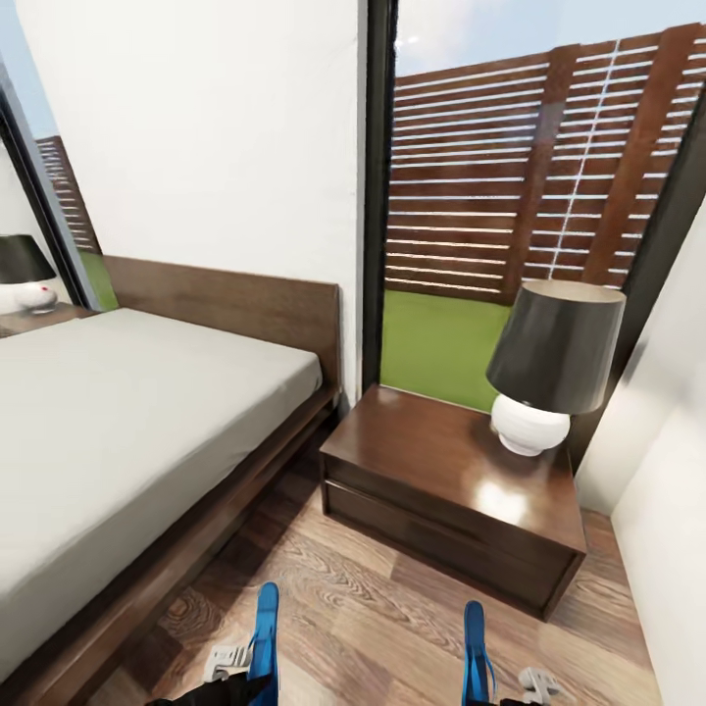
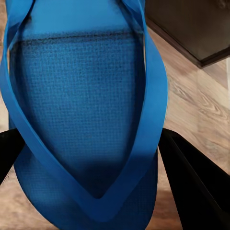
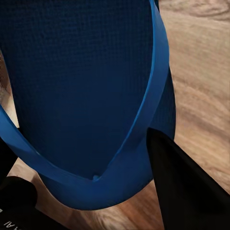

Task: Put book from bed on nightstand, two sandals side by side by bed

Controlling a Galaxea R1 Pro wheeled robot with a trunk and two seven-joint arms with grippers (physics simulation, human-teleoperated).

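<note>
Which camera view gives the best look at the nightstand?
The head view: the nightstand shows whole there, beside the bed, with a lamp on top. The left wrist view catches one dark corner behind a sandal.

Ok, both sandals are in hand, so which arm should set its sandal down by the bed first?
Left, probably. Its sandal hangs nearer the bed frame, over bare wooden floor. The right arm's sandal sits further out, in front of the nightstand.
</note>
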